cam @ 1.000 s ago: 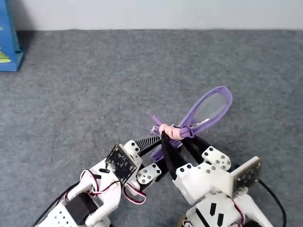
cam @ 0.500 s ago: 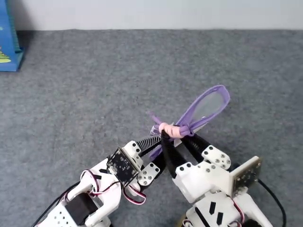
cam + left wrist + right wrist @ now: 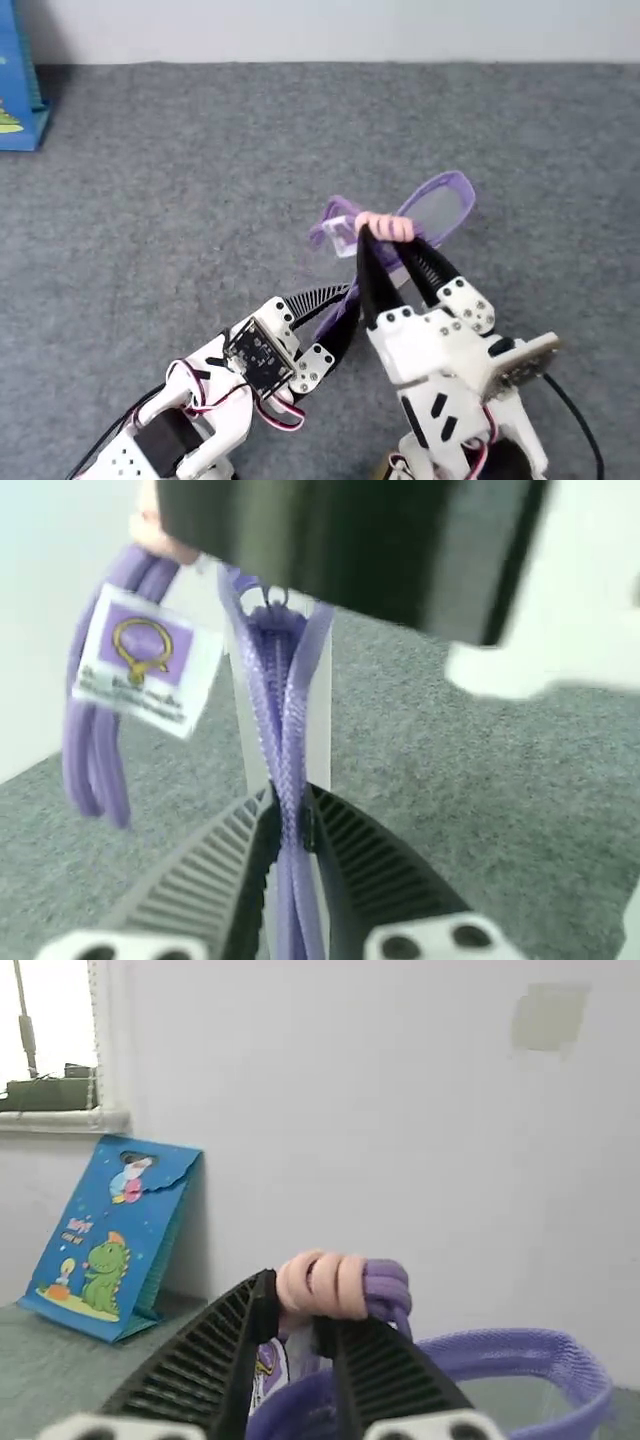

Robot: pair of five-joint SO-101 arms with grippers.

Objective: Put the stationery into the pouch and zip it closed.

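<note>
2 grippers share the pouch (image 3: pixel 438 203), which hangs lifted above the grey worktop (image 3: pixel 180 200), right of centre and towards the near edge.

The left gripper (image 3: pixel 290 815) has its fingers nearly shut on the pouch's zipped edge, with the purple zip tape pinched between them. The right gripper (image 3: pixel 385 238) is farther out. Its fingers are closed tight on a pink coil (image 3: pixel 320 1285) that is wound together with a purple cord, at the zip's slider, partway along the pouch. A white and purple tag (image 3: pixel 150 660) dangles from the cord loop beside the zip. A blue gift bag (image 3: pixel 18 90) stands at the far left, well apart.

In the left wrist view the zip teeth (image 3: pixel 285 710) look joined all along the stretch from the fingers up to a small ring near the top. My judgement is that the zipping is only partway done. I cannot tell whether the stationery is inside, as the pouch's contents are hidden at this angle. What seems left is pulling the slider on along the open rest of the zip, then setting the pouch down and releasing both grips.
</note>
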